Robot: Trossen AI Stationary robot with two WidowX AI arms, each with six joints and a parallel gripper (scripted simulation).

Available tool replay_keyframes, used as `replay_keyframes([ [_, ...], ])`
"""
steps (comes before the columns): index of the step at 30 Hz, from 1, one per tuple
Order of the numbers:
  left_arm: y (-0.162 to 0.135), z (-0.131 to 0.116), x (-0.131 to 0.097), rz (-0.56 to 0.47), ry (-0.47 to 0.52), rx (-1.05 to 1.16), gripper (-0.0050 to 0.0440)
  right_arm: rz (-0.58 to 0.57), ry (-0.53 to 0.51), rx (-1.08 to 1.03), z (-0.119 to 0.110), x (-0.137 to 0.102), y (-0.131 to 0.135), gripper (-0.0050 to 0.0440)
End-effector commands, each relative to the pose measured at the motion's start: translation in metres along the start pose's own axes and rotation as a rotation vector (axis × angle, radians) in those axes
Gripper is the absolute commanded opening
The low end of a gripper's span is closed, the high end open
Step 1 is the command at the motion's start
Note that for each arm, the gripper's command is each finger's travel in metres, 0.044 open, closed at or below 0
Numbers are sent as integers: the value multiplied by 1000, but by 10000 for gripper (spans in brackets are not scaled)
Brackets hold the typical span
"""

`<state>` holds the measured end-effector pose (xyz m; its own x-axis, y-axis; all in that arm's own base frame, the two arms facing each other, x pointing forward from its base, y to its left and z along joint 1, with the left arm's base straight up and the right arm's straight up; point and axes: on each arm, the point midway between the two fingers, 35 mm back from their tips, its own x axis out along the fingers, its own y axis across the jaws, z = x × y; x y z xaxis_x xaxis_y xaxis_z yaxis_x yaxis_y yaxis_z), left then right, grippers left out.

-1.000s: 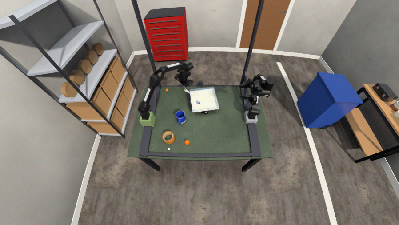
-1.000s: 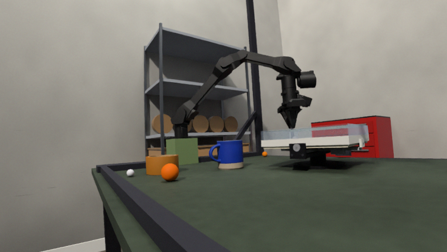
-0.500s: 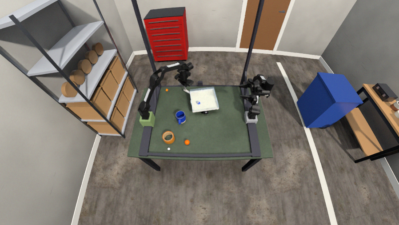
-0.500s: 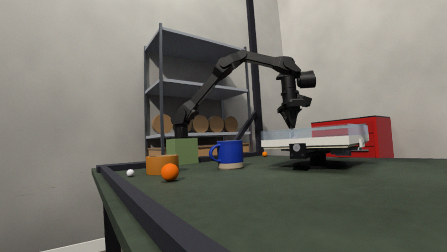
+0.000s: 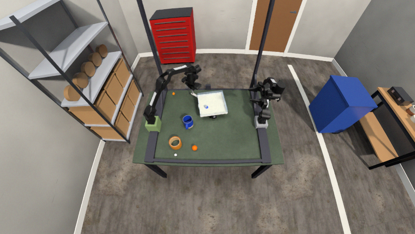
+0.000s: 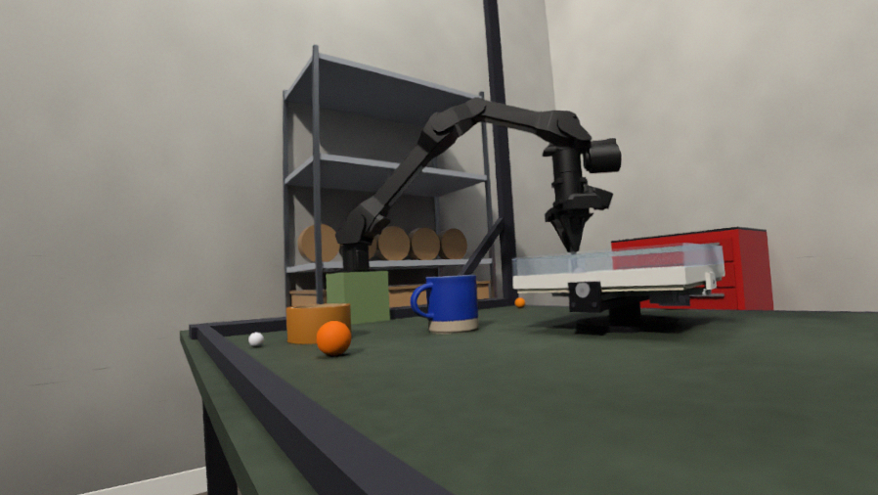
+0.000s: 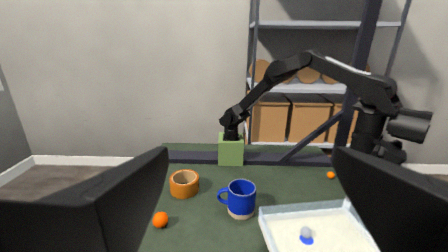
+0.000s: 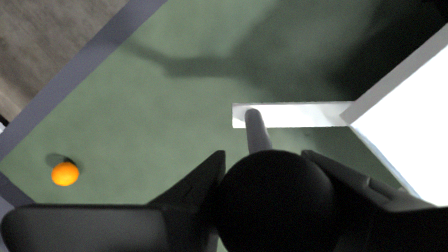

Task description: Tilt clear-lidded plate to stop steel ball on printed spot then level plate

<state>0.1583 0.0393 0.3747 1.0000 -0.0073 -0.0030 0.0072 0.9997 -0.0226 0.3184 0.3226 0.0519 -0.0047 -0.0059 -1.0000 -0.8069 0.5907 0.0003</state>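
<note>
With the black knob (image 8: 277, 200) held in the right gripper (image 5: 195, 87) (image 6: 573, 246) (image 7: 391, 151) (image 8: 262, 159) and the left gripper (image 5: 250, 95) (image 7: 250, 155) wide, the far-middle plate (image 5: 215, 101) (image 6: 614, 280) (image 7: 330, 242) (image 8: 420, 130) should be eased level gently, so the ball (image 5: 205, 106) (image 7: 305, 232) is kept at the blue spot (image 5: 206, 107) (image 7: 306, 241).

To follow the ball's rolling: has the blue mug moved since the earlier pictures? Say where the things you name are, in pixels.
No. In the top view, the blue mug (image 5: 187, 121) (image 6: 453, 301) (image 7: 242, 198) keeps its place relative to the green block (image 5: 156, 125) (image 6: 358, 297) (image 7: 231, 153).
</note>
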Motion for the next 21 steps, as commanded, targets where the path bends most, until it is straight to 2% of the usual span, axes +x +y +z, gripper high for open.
replay_keyframes([
  [1, -1, 6, 0, 0, -3, 23, 400, -4, -51, -1, 8, -17, 0, -50],
  [3, -1, 6, 0, 0, -3, 23, 400, -2, -34, -3, 5, -9, 3, -50],
  [21, -1, 6, 0, 0, -3, 23, 400, -4, -48, -5, 9, -14, 1, -50],
])
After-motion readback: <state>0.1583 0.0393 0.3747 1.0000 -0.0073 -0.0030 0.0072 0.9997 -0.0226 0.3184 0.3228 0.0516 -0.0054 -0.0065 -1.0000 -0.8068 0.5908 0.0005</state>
